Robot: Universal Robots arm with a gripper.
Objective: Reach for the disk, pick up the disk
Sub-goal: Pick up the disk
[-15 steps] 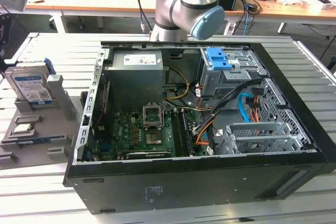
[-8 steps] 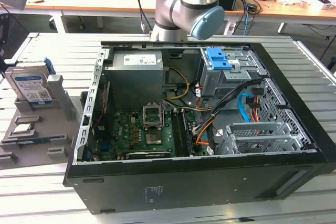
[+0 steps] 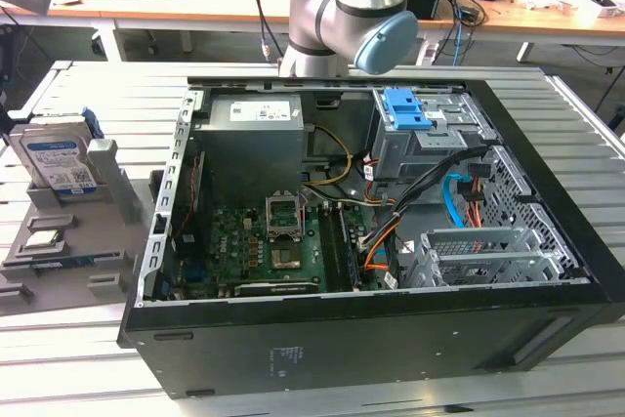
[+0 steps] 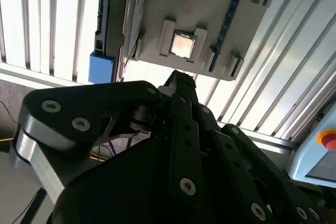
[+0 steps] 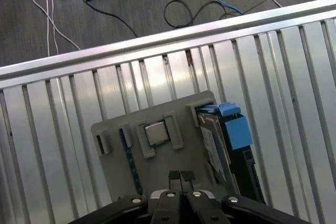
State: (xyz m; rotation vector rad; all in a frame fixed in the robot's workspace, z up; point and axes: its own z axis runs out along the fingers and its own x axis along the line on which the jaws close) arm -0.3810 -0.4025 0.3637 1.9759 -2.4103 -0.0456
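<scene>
**Fingers over the holder, disk not yet touched**

In the exterior view, the arm [image 3: 347, 7] leans over the far side of an open computer case [image 3: 342, 349] that lies on the slatted metal surface [image 3: 576, 114]. The disk [image 3: 57, 158] stands on edge in a grey holder [image 3: 117, 183] at the exterior view's left, well apart from the case. A small square chip [image 3: 44, 238] sits in a lower pocket of the same holder.

In the second wrist view, the gripper [image 4: 178, 80] points down toward the holder [image 4: 210, 3], its tip near the chip [image 4: 182, 44]. The disk [image 4: 132, 19] shows edge-on beside it.

In the first wrist view, the fingers [image 5: 175, 177] look pressed together with nothing between them. They hang above the holder [image 5: 113, 135], closer to the chip [image 5: 156, 133] than to the disk [image 5: 214, 142], which sits in its slot with its blue rail up.

To my eye the reach is only partly made, and the pick-up has not begun.
</scene>
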